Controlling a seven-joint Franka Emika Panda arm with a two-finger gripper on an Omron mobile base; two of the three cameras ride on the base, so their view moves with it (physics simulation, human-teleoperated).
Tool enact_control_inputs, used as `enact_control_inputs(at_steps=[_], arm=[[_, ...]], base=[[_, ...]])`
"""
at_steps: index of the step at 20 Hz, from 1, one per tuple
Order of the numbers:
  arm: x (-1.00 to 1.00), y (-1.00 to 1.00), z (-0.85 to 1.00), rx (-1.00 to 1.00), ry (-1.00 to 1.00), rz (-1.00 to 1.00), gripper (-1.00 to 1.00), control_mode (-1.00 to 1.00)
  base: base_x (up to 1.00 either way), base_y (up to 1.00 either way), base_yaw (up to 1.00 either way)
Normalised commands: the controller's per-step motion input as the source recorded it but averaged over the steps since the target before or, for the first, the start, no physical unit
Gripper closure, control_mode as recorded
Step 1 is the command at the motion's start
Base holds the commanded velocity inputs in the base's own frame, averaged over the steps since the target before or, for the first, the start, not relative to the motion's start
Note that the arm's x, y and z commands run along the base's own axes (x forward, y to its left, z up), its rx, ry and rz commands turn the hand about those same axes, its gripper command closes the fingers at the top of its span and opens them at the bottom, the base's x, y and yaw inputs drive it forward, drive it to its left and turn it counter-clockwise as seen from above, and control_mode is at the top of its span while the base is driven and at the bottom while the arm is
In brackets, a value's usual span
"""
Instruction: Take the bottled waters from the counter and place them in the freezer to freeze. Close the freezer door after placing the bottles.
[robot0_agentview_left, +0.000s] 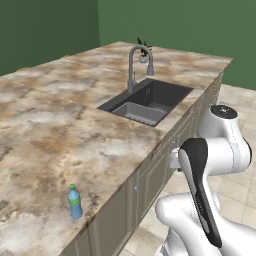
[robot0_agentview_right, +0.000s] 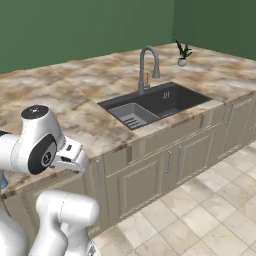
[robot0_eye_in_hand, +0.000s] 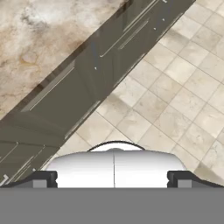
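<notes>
I've got the hand (robot0_eye_in_hand: 113, 178) spread wide, nothing between its tips, looking down past the desk (robot0_agentview_left: 60, 125) edge at the drawer fronts and the tiled floor (robot0_eye_in_hand: 175, 96). Nearest on the desk, the blue-tinted bottle (robot0_agentview_left: 75, 202) with green cap stands upright close to the front edge, left of the arm. Farther back, dark sink (robot0_agentview_left: 150, 102) with grey faucet (robot0_agentview_left: 134, 65). Small potted plant (robot0_agentview_right: 182, 54) beyond that.
</notes>
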Motion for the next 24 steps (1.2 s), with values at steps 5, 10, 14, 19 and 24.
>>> enact_control_inputs(at_steps=[5,10,14,19,24], arm=[[0.0,0.0,0.0,0.0,0.0,0.0,-1.0,1.0],[0.0,0.0,0.0,0.0,0.0,0.0,-1.0,1.0],[0.0,0.0,0.0,0.0,0.0,0.0,-1.0,1.0],[0.0,0.0,0.0,0.0,0.0,0.0,-1.0,1.0],[0.0,0.0,0.0,0.0,0.0,0.0,-1.0,1.0]], base=[[0.54,-0.12,0.68],[0.57,-0.09,0.73],[0.65,-0.27,0.67],[0.42,-0.43,0.65],[-0.09,-0.47,0.26]])
